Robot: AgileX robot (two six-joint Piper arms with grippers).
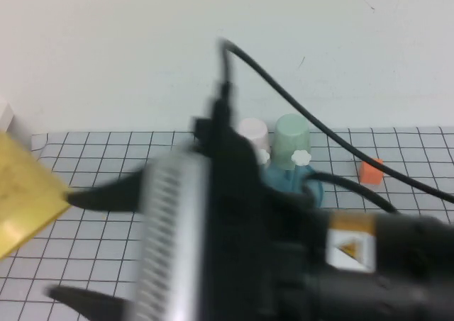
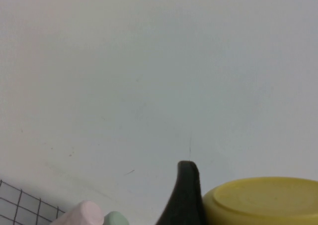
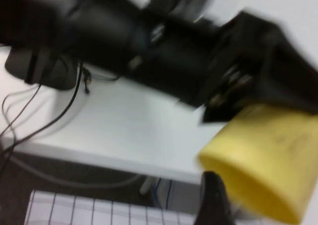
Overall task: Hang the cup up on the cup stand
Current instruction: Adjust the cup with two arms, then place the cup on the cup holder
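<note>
One cup (image 1: 21,193) sits at the high view's left edge, clamped in our left hand (image 3: 238,96); our right hand (image 1: 64,244) gapes empty beside it above open worktop (image 1: 106,151).

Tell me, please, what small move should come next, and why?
Probably draw the right gripper back to its own side. Its jaws stand open beside the cup, which the left gripper appears to grip, and its arm crosses in front of the stand. That would free the way for the left arm to bring the cup over.
</note>
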